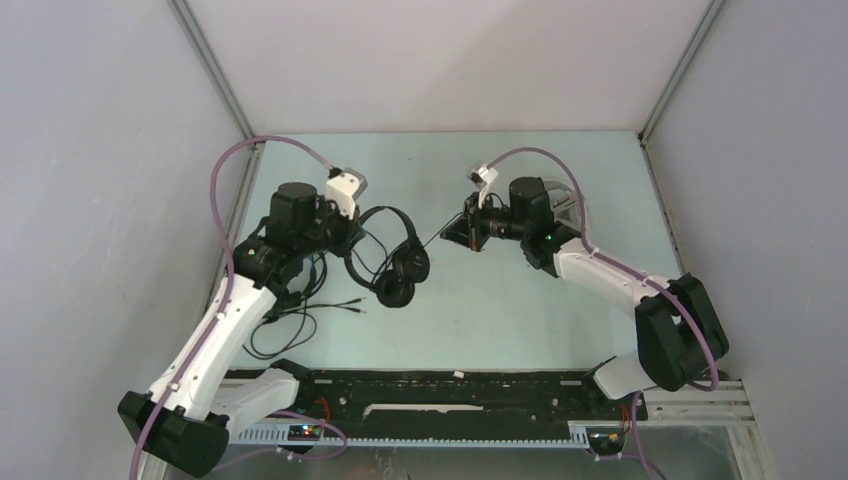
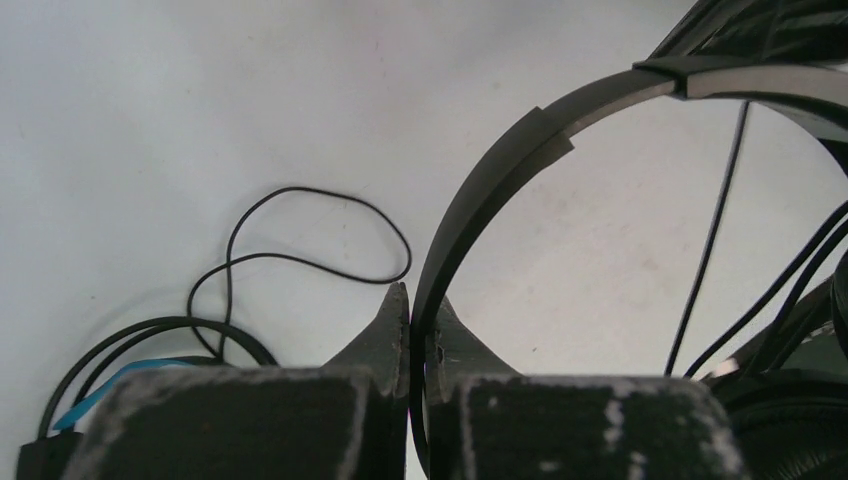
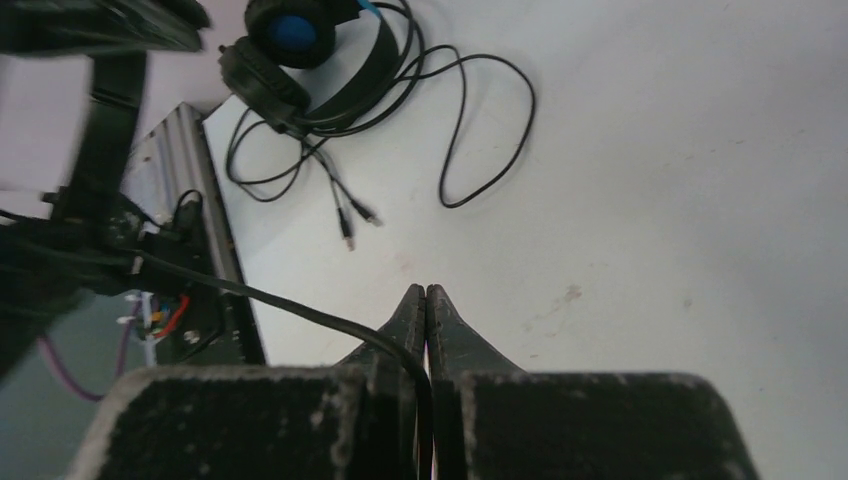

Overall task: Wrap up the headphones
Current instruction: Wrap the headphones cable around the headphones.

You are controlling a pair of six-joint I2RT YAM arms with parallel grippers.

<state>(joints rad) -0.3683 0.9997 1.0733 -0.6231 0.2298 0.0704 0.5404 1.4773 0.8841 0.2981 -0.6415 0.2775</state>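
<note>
One headset is in hand, seen from the top camera: the slim black headset (image 1: 408,264) sits left of the middle of the desk (image 1: 520,310). Its headband is pinched at 9 o'clock by the shut left claw (image 1: 355,226). Its cable (image 1: 430,246) is drawn taut toward 3 o'clock into the shut right claw (image 1: 450,237). Strands of cable are seen across its opening, so the wrapping is judged under way. A white headset lies at the right of the desk, partly behind the right arm.

From the left wrist, the claw (image 2: 412,300) is seen clamped on the headband (image 2: 480,190). The bulkier black headset (image 2: 95,392), blue-lined, lies at 8 o'clock beside a loose cord (image 2: 320,225).

From the right wrist, the claw (image 3: 426,295) is closed on the cable (image 3: 300,312). The bulkier black headset (image 3: 290,35) lies at 11 o'clock, its cord sprawled and its plugs (image 3: 355,215) free, so it is judged untouched.
</note>
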